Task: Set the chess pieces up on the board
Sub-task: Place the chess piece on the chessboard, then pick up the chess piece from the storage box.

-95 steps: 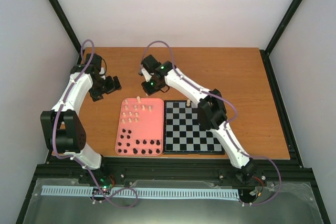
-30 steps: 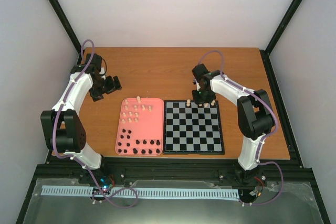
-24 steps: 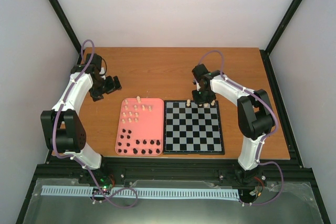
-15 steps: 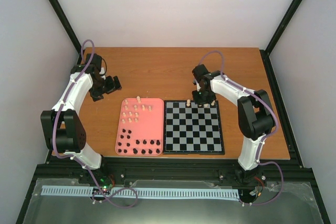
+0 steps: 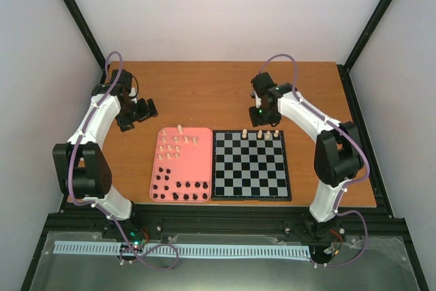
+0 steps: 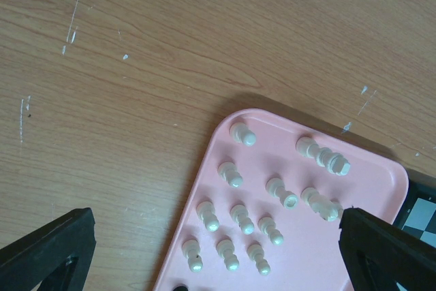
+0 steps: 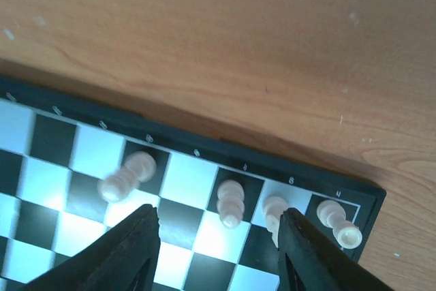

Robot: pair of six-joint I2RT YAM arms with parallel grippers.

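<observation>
Where everything rests, table (image 5: 204, 86): brown wood, carrying all that follows.
Board (image 5: 251, 168): black and pale grey checks, lying under and nearward of the right jaws; its far rim is beneath them.
Pink tray (image 5: 182, 167): touching the board's left side; its far corner shows between the left jaws.
Left gripper (image 6: 214, 233): jaws spread wide, holding nothing, hanging above bare table off the tray's far left corner.
Right gripper (image 7: 218, 215): jaws partly apart, gripping nothing, raised above the board's far row.
Cream pieces on the board (image 7: 230, 202): four in the far row. One shows between the right jaws, one just by the right-hand finger, one beyond it in the corner, and one outside the left-hand finger, blurred.
Cream pieces in the tray (image 6: 238, 216): a close cluster showing between the left jaws.
Black pieces (image 5: 180, 192): massed at the tray's near end, well away from both jaws.
Risk: the placed pieces stand close together, so a low sideways sweep of the right fingers would likely topple them. The crowded tray invites knocking neighbours on a pick.
In the way: for a reach from the right jaws to the tray, the left jaws hang just off its far left corner and may crowd it.
</observation>
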